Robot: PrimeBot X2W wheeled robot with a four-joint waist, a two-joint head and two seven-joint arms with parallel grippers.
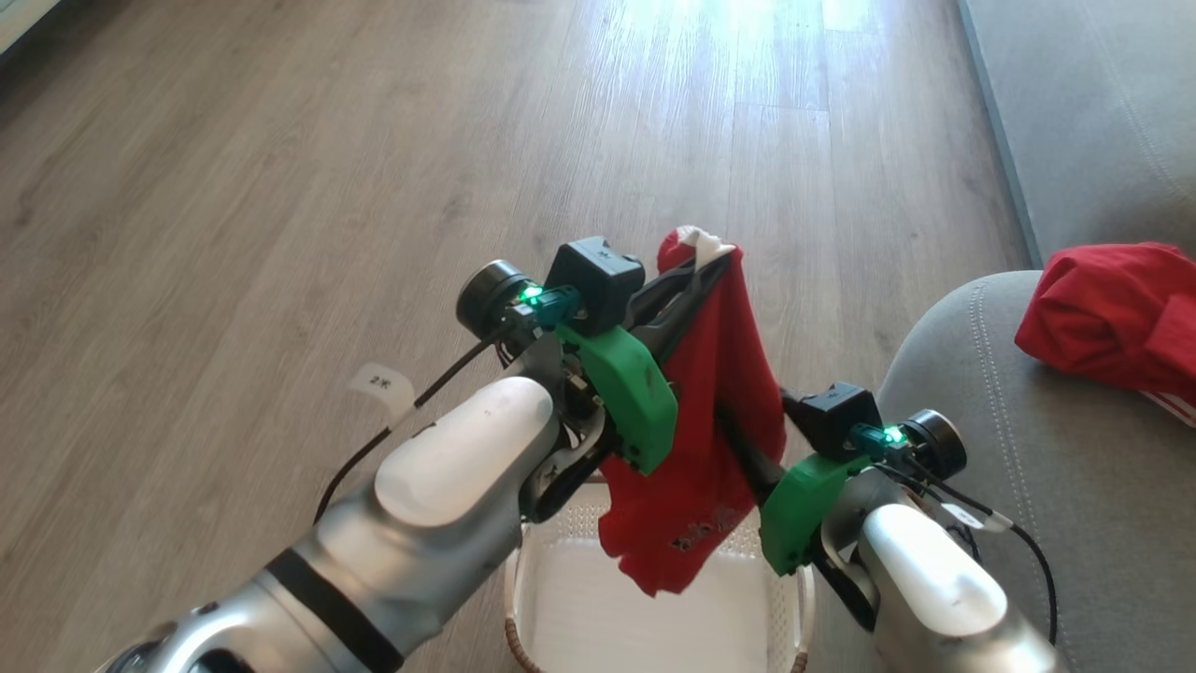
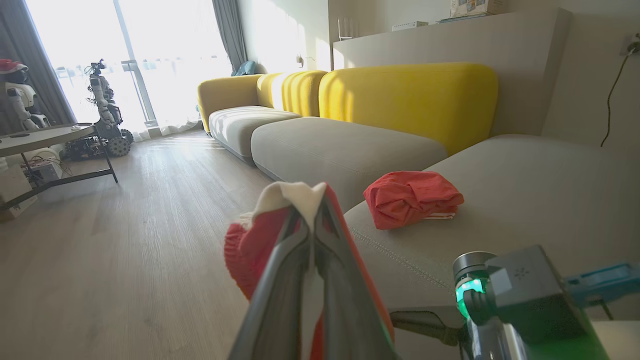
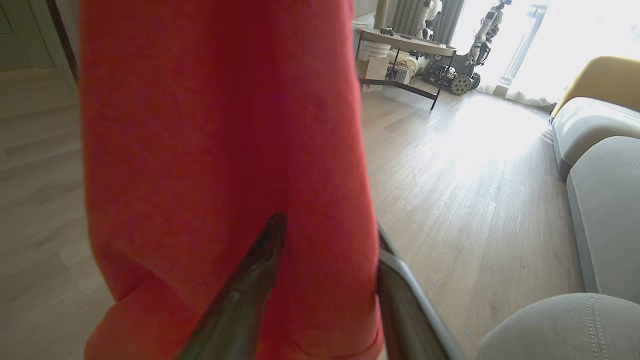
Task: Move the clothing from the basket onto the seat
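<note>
Step in hand, by judgement: transfer of the remaining piece, lifted out but not yet set down.

Left gripper (image 1: 707,264): clamped tight on the white-trimmed top edge of the hanging garment (image 1: 724,374), with the fingers meeting at their tips in the left wrist view. Appears to bear the whole weight.

Right gripper (image 3: 328,225): parted, with one finger on either side of a fold lower on the same cloth. No pinch evident.

Hanging garment: falls in a long drape directly above the basket (image 1: 519,598), hem down at the level of the opening. Cannot tell whether it touches the plastic. No other red cloth seen in the visible part of the basket.

Second garment (image 1: 1103,308): lies bunched on the seat (image 1: 1018,523), at the robot's right and well apart from the hanging one.

Next move calls for:
- A carry to the right, with the hem raised enough to clear both the basket rim and the rounded cushion front.
- A lowering onto bare grey fabric beside the bunched piece.
- Release only once the cloth rests on the cushion.
- The right gripper either closing on its fold or drawing clear beforehand, so the soft matte fabric does not snag on a finger.

Risk noted: a release made short of the cushion likely drops the drape onto the wood floor (image 1: 280,234).
</note>
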